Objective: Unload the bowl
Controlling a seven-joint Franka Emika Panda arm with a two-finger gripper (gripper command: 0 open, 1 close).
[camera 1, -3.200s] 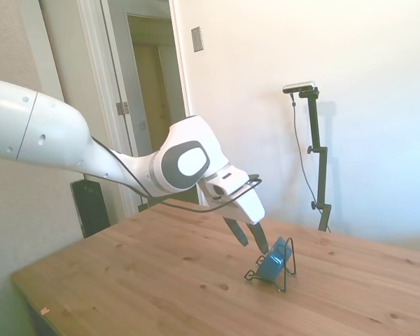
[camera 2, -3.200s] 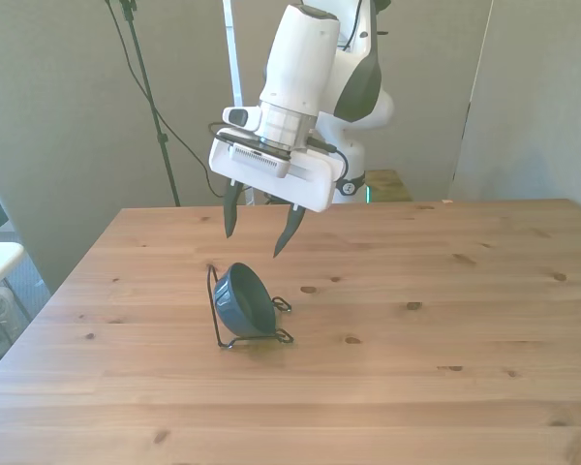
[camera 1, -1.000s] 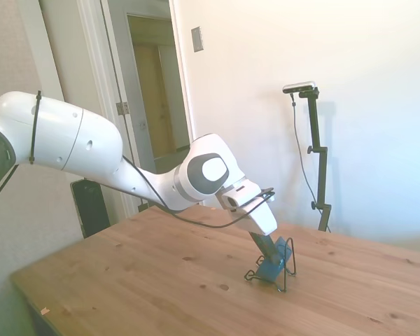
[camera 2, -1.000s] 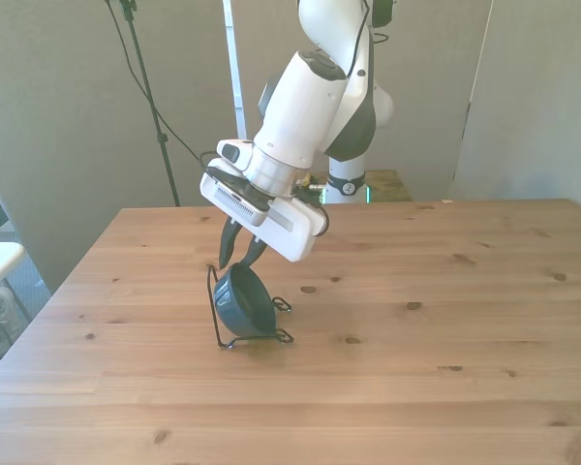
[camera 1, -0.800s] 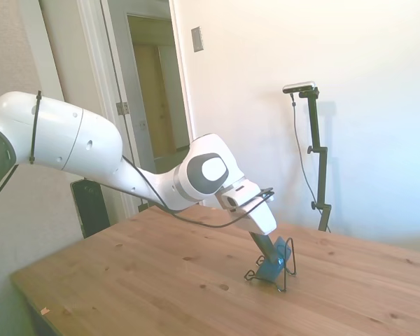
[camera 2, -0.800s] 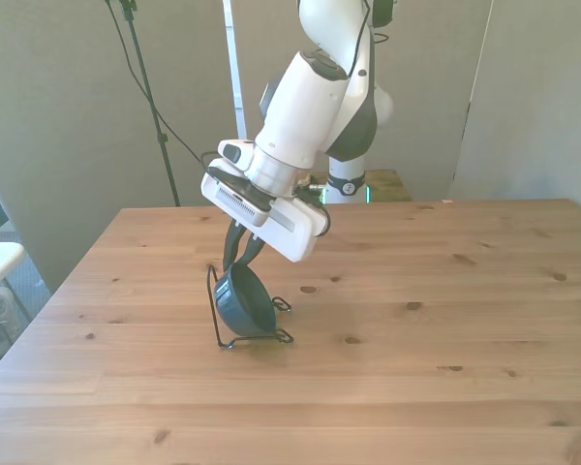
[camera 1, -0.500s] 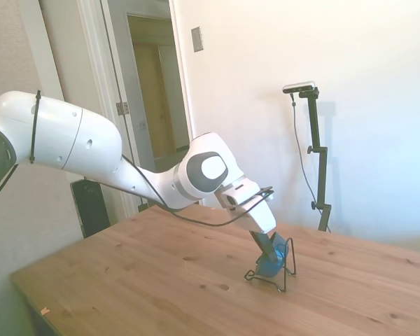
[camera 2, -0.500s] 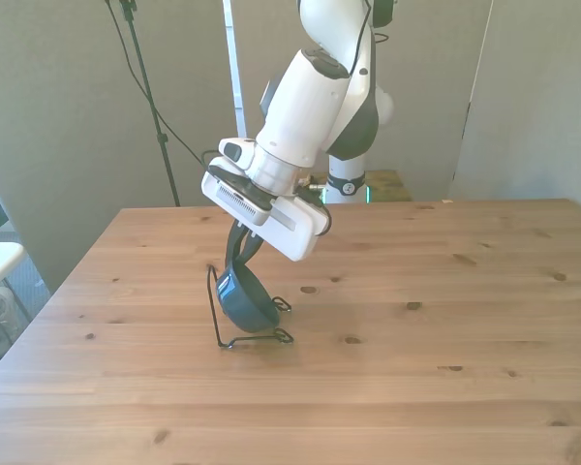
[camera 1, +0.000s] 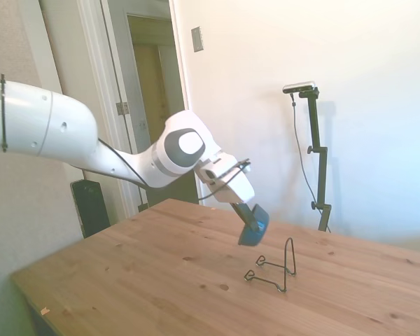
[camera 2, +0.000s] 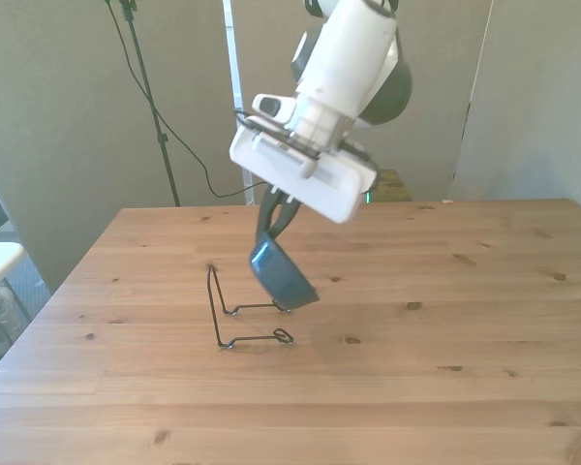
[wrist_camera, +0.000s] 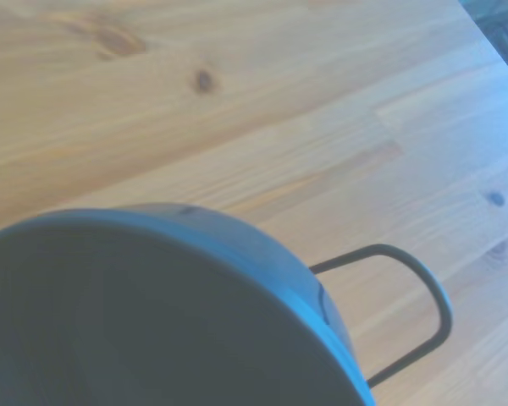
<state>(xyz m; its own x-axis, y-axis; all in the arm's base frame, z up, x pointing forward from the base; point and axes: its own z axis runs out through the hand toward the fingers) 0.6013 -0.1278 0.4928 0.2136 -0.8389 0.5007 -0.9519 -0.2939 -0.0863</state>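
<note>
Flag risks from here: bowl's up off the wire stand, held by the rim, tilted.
1. The gripper pinches only the rim of the teal-blue bowl, which hangs tilted in the air; it could pivot or slip out and drop onto the wooden table.
2. The wire stand stands just beside and below the bowl; a low sideways move might clip its upright loop and knock it over.
3. Setting the bowl down while tilted could land it on its edge and let it roll.

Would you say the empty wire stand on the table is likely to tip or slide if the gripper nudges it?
Probably yes: the wire stand is thin wire and looks light. Its tall upright loop could tip it. The bowl, held by the gripper, no longer weighs it down.
</note>
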